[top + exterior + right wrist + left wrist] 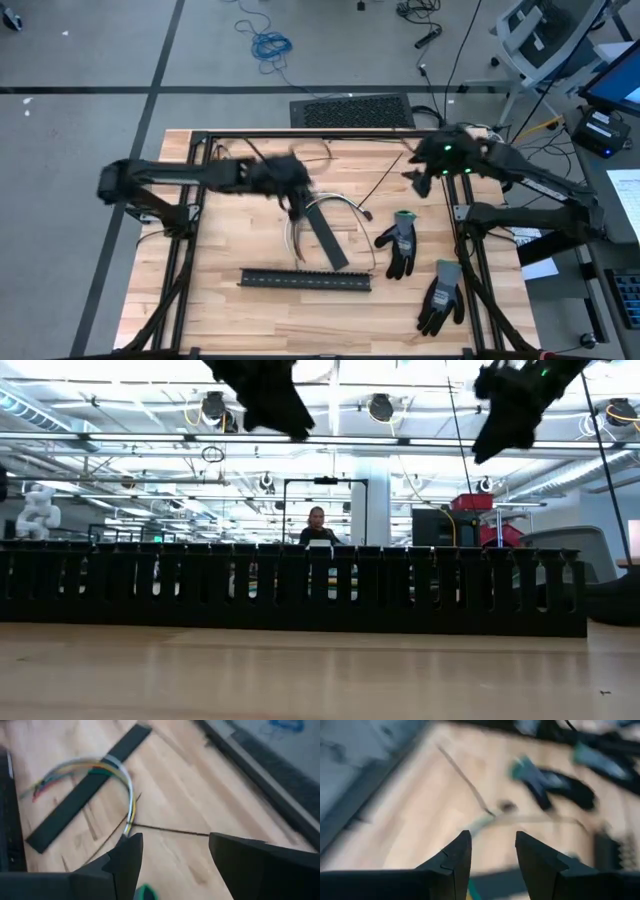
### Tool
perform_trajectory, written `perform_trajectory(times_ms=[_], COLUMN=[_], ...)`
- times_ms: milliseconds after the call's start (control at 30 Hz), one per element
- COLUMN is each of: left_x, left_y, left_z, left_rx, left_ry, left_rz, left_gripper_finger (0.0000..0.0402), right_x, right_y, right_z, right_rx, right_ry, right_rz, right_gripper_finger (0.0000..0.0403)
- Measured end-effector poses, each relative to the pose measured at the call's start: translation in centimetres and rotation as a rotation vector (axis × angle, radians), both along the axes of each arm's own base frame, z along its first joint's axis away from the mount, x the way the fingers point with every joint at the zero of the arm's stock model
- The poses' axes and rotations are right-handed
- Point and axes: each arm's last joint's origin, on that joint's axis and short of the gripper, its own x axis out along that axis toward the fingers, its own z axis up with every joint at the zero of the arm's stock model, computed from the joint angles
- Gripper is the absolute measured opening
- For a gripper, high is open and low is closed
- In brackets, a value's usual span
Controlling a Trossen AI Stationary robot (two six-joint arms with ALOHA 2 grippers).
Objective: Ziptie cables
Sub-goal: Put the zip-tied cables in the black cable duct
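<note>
The cables [119, 770], a curved bundle of thin multicoloured wires, lie on the table and arch over a flat black strip [75, 805]. In the high view the cables [338, 200] are at the table's middle. My left gripper [492, 850] hangs open above their left end, touching nothing; in the high view it [295, 203] shows blurred. My right gripper [175, 857] is open in the air at the far right [418, 180], well clear of the cables.
A long black slotted strip [305, 281] lies near the front edge. Two grey-and-green gloves [398, 243] [440, 295] lie at the right. A thin dark strand [170, 831] runs across the wood beside the cables. A person sits far off in the room [318, 525].
</note>
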Motion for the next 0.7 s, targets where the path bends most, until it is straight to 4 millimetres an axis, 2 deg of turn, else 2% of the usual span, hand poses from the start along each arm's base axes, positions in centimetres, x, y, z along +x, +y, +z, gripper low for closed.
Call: perform_trajectory(times_ms=[67, 133, 267, 400, 633, 700], left_x=[-1.1, -1.8, -2.8, -3.7, -5.4, -5.7], left_y=[1.2, 1.9, 2.3, 1.5, 0.9, 0.8], left_z=[1.0, 0.8, -0.7, -3.6, -7.0, -7.2], left_rx=[0.04, 0.054, 0.014, -0.083, -0.196, -0.216], left_ry=[-0.028, 0.013, 0.161, 0.232, 0.167, 0.143], left_rz=[0.045, 0.061, 0.063, 0.026, 0.085, 0.101], left_gripper_finger=[0.015, 0.015, 0.015, 0.015, 0.015, 0.015], right_x=[1.5, 2.8, 5.2, 7.2, 10.0, 10.6], right_y=[0.1, 0.4, 1.2, 2.2, 3.0, 3.3], right_z=[-2.0, -4.1, -6.5, -8.4, -12.0, -13.4], right_rx=[0.028, 0.064, 0.105, 0.046, 0.035, 0.058], right_ry=[0.059, 0.12, 0.12, 0.178, 0.283, 0.325], right_rz=[0.047, 0.086, 0.095, 0.077, 0.074, 0.079], right_gripper_finger=[0.0222, 0.0222, 0.0222, 0.0222, 0.0222, 0.0222])
